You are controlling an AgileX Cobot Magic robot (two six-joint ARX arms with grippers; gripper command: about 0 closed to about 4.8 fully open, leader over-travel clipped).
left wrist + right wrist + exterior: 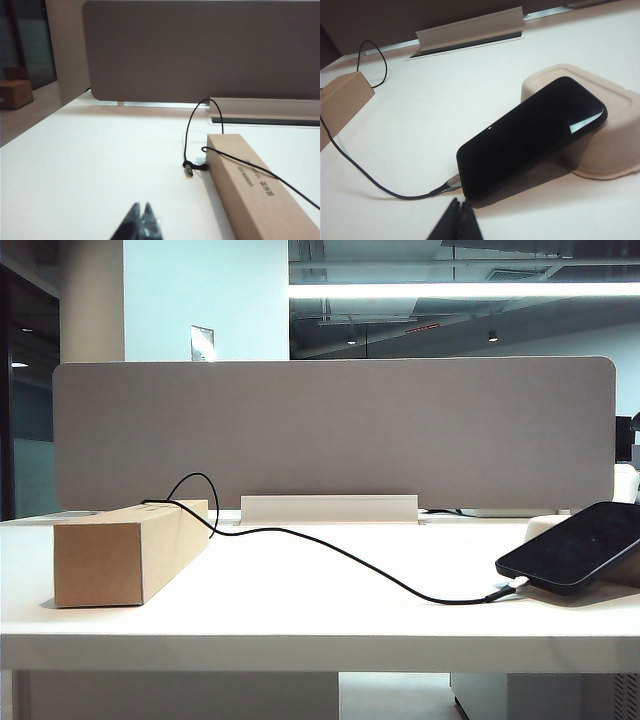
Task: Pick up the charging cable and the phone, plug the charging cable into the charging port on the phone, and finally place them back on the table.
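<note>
Black and glossy, the phone [532, 137] is propped on a beige tray [615, 145], cable [365, 172] plugged in, just beyond the closed right gripper [457, 212]; the left gripper [141, 217] is closed beside the cardboard box [260, 195].

Glossy glass-fronted phone [530, 142], matt brown cardboard box [125, 550], smooth white table [320, 590], matt beige tray [615, 135].

A long brown cardboard box [128, 550] lies on the left. A grey partition panel [334, 430] stands along the back, with a pale raised flap [329, 508] before it. On the right, a beige tray [615, 135] lies upside down.
</note>
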